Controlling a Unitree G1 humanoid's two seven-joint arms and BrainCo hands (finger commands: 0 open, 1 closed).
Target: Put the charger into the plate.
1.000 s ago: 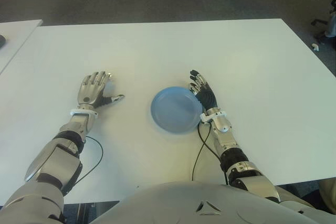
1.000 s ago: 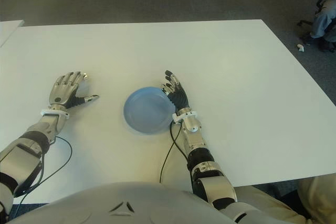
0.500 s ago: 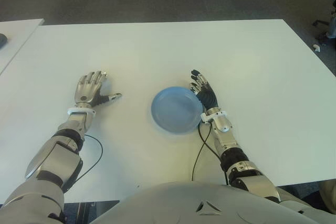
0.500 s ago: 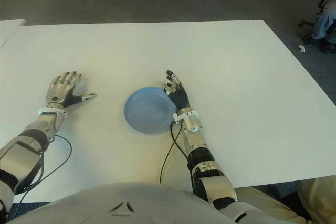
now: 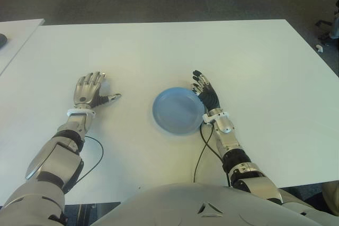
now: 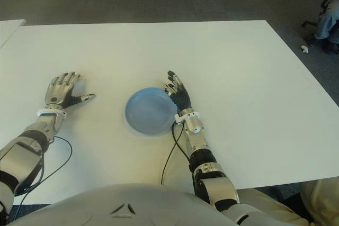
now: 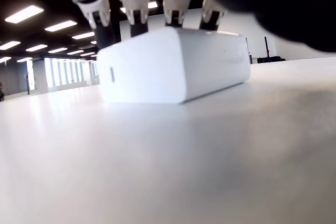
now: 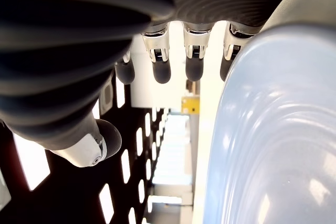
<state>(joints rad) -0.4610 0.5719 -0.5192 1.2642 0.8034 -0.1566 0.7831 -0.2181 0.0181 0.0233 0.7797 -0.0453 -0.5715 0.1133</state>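
Counted one blue plate point(image 5: 178, 111) on one white table point(image 5: 249, 62). One white charger point(image 7: 173, 65), left of the plate, under the left hand point(image 5: 89, 89). Two robot hands total: the right hand point(image 5: 205, 91) was just right of the plate. One second table point(image 5: 16, 33) far left of the plate.

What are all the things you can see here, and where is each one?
Charger: one, white, lying on the table under the left hand's fingers.
Plate: one, blue, on the table between the two hands.
Table: one, white, holding everything.
Second table: one, white, at the robot's far left.
Left hand: one, silver, left of the plate, over the charger.
Right hand: one, black and silver, fingers open, at the plate's right edge.
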